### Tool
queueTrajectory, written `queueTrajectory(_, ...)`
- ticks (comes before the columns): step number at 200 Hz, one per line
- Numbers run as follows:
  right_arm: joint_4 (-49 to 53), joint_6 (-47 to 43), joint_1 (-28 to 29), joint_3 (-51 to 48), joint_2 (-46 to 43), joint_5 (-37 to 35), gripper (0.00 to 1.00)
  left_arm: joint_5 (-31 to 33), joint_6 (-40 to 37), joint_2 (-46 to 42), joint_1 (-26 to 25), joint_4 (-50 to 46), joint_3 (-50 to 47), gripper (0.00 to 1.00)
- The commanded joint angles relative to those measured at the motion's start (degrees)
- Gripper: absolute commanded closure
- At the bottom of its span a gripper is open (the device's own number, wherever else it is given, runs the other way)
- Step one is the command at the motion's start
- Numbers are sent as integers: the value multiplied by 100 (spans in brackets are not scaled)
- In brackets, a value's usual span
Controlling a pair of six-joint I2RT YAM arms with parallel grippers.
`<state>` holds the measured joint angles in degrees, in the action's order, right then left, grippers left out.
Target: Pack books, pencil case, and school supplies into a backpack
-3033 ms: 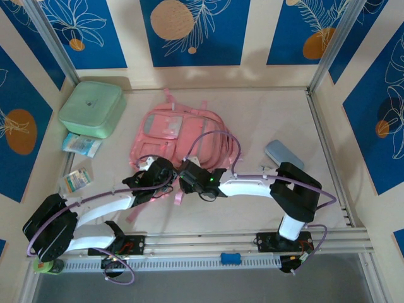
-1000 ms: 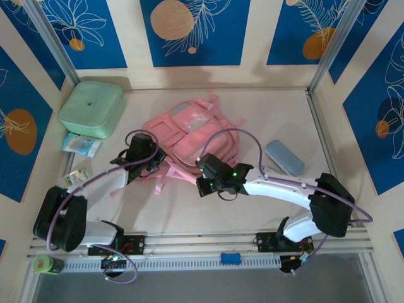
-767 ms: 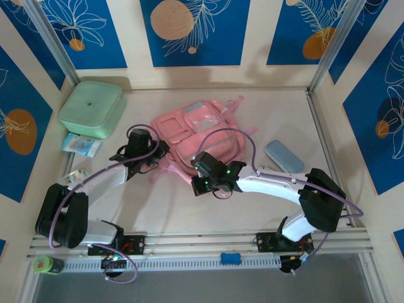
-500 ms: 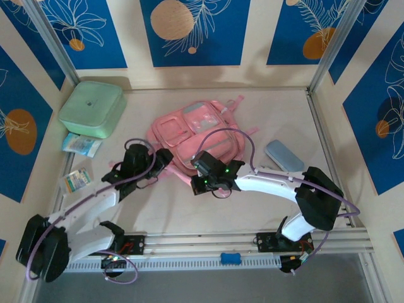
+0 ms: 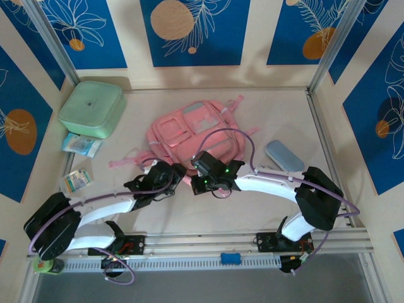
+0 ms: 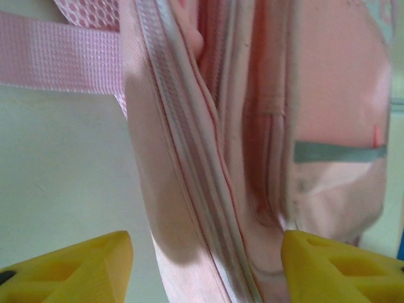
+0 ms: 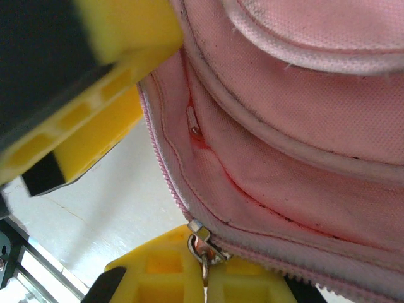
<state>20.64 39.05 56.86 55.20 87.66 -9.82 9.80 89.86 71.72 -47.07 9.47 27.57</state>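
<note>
- The right gripper (image 7: 203,274) is clenched on the zipper pull (image 7: 201,241). In the right wrist view the small metal tab is pinched between the two yellow pads at the bottom of the frame, right at the pink zipper track.
- The left gripper (image 6: 205,271) is released. Its yellow fingers (image 6: 69,268) are seen in the lower left and lower right corners of the left wrist view, spread wide with the zippered edge of the bag between them and nothing gripped.
- The pull is judged to be held so that the zipper can be drawn along its track. The left jaws are judged to be set astride the seam so that the fabric can be pinched and the soft bag braced against that tug.
- The backpack (image 5: 192,126) is laid flat in the middle of the top view, clear front pockets upward. Its near edge is met by both grippers just below centre, and one strap (image 5: 126,161) is trailed out to the left.
- The packing itself is judged not yet begun, since the opening is not yet spread wide.
- A pale blue pencil case (image 5: 284,156) is left on the table (image 5: 271,113) to the right of the bag, apart from it.
- A mint-green box (image 5: 91,107) is parked at the upper left, with two small packets (image 5: 81,144) below it along the left edge, clear of the working area.
</note>
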Motion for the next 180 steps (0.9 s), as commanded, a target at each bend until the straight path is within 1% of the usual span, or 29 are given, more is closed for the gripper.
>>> queueTrajectory(1, -52, 7, 17, 92, -142, 62, 100, 412, 358, 242, -106, 361, 315, 43)
queueTrajectory(21, -35, -9, 11, 79, -152, 74, 100, 644, 374, 370, -186, 345, 424, 52)
queueTrajectory(31, -2, -20, 22, 92, -144, 77, 100, 702, 273, 430, -189, 118, 550, 57)
queueTrajectory(40, 92, -29, 26, 137, -144, 23, 100, 735, 260, 459, -189, -55, 613, 63)
queueTrajectory(67, 502, 39, 25, 293, -169, -229, 100, 851, 208, 458, -193, 9, 530, 82)
queueTrajectory(87, 853, 95, 48, 380, -176, -326, 100, 956, 6, 346, -122, -206, 553, 93)
queueTrajectory(98, 1078, 152, 80, 397, -210, -483, 100, 973, -278, 241, -32, -349, 580, 100)
queueTrajectory(120, 1382, 208, 149, 237, -439, -800, 100, 901, -804, -11, 266, -822, 682, 100)
queueTrajectory(134, 1594, 243, 112, 131, -594, -849, 100, 876, -1089, -230, 498, -1154, 733, 100)
queueTrajectory(147, 1829, 257, 58, 62, -715, -862, 100, 820, -1506, -411, 770, -1401, 774, 100)
queueTrajectory(180, 2246, 333, -306, -248, -1050, -909, 100, -41, -2262, -545, 1794, -1626, 854, 100)
